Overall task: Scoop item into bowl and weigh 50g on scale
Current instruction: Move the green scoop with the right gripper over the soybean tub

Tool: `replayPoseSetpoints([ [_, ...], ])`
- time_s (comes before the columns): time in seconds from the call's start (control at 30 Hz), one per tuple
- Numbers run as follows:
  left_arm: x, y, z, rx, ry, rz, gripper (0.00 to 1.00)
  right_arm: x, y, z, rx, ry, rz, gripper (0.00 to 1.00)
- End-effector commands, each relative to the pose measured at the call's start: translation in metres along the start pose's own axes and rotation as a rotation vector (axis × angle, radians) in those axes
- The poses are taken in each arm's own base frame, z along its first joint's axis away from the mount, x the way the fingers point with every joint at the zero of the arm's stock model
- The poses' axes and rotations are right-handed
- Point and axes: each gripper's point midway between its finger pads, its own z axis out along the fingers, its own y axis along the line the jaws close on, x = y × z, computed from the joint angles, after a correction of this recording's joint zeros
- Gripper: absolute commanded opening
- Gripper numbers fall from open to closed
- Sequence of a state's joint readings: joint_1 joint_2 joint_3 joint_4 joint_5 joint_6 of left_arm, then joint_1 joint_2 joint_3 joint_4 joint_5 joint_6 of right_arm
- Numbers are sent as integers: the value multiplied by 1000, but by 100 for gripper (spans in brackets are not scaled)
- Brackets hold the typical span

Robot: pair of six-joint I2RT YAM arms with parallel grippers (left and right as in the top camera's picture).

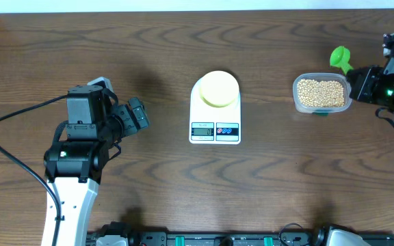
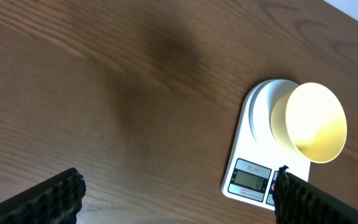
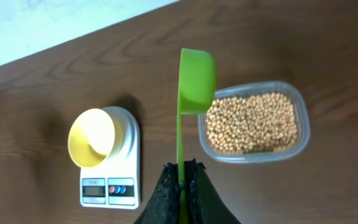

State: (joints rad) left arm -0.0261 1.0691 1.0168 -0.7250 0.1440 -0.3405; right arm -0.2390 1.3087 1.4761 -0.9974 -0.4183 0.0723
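Supporting surface: dark brown wood-grain table (image 1: pixel 183 198), with a pale strip of room (image 1: pixel 183 5) beyond its far edge.
Scale (image 1: pixel 215 121): mid-table, long axis running far to near, display end toward the arms.
Bowl (image 1: pixel 218 89): on the scale's far end.
Beans (image 1: pixel 321 92): in a clear tub (image 1: pixel 295 96) right of the scale.
Left gripper (image 1: pixel 138 115): fingers spread wide, empty, left of the scale and pointing toward it.
Right gripper (image 3: pixel 181 167): pinching a green scoop (image 3: pixel 196 78) by its handle, which runs straight out from the fingers; cup at the tub's edge.

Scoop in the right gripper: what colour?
The scoop is bright green; clearest in the right wrist view.
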Motion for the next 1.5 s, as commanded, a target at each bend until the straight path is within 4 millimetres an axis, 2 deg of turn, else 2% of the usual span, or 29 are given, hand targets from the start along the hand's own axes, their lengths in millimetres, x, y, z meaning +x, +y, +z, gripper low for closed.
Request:
replayPoseSetpoints([
  [0.0,-2,1,-2,-2,-9,0,98,3,1,1,-1,12,-88,1],
  [0.37,-2,1,-2,-2,-9,-1,98,30,0,-1,-2,120,-119,1],
  [0.5,-2,1,-2,-2,-9,-1,98,30,-3,-1,14,121,-119,1],
  [0.63,-2,1,-2,-2,-9,-1,98,33,-25,-3,142,140,-116,1],
  [0.73,-2,1,-2,-2,-9,-1,98,34,-32,-5,185,143,-111,1],
  [1.47,-2,1,-2,-2,-9,-1,98,34,-33,-5,188,143,-92,1],
])
